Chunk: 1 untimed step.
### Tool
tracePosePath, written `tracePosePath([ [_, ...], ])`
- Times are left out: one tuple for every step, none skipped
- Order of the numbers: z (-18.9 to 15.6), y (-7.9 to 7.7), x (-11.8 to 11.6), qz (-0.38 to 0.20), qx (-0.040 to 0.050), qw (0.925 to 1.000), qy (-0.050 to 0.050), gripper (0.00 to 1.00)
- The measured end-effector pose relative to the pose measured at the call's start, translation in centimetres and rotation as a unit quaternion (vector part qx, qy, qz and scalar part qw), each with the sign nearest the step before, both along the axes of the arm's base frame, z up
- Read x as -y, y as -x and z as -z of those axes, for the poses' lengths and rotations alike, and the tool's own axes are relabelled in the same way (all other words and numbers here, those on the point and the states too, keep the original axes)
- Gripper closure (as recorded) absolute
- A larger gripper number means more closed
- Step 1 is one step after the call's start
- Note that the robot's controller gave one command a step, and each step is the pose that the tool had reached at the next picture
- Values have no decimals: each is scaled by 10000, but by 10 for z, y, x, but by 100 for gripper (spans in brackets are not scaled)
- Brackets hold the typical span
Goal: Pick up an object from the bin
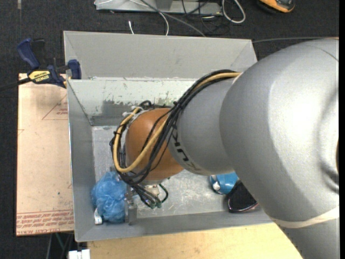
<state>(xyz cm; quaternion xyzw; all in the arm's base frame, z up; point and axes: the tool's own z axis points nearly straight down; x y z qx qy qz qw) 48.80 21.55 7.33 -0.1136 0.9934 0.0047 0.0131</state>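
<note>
A blue mesh bath puff (109, 195) lies in the bin's front left corner. My gripper (131, 211) reaches down under the orange wrist cover and stands right against the puff's right side, close to the front wall. Most of the gripper is hidden by the cover and its cables. A small white piece (98, 218) pokes out at the puff's lower left; I cannot tell what it is.
A blue cup-like thing (227, 182) and a black thing with a red edge (240, 199) lie near the front right, partly under the arm. The arm covers the bin's middle and right.
</note>
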Motion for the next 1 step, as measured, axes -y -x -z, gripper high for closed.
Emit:
tracePosePath([
  [-8, 2, 7, -686, 52, 9976, 5, 0],
])
